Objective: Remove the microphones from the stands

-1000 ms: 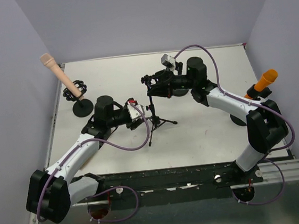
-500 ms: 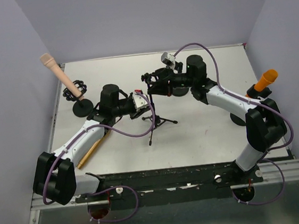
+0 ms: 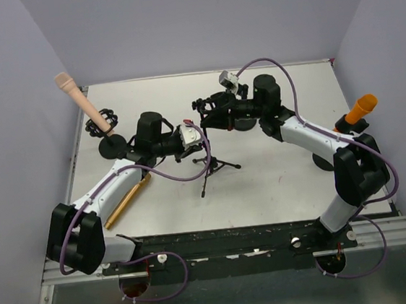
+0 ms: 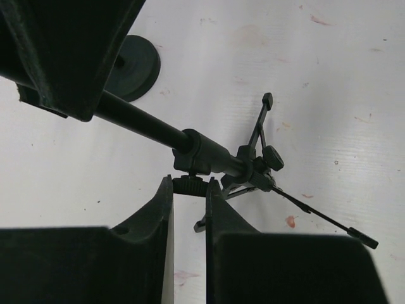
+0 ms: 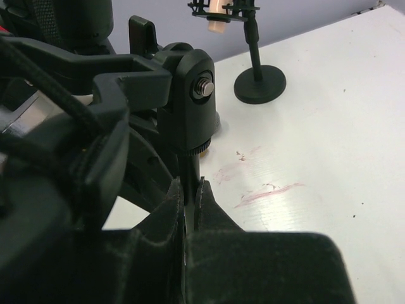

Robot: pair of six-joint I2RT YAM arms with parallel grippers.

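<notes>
Black matte metal forms the tripod stand (image 3: 213, 162), its thin legs splayed mid-table (image 3: 279, 180). The left gripper (image 4: 188, 190) is pinched on the ribbed knob (image 4: 190, 183) under the pole's collar. The right gripper (image 5: 190, 187) is clamped on the slim rod (image 5: 188, 166) below the clip hinge. The gold cylindrical microphone (image 3: 128, 198) lies flat beside the left forearm, apart from the stand. Open white tabletop lies right of the legs.

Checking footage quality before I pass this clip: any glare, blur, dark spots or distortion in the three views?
Top external: even soft light, sharp, faint shadows, walls splayed by the wide lens. Left wrist: left claw a featureless black silhouette against the bright table; tripod stand fairly sharp. Right wrist: sheen on the table at lower right; dark parts around the right claw murky and soft.
</notes>
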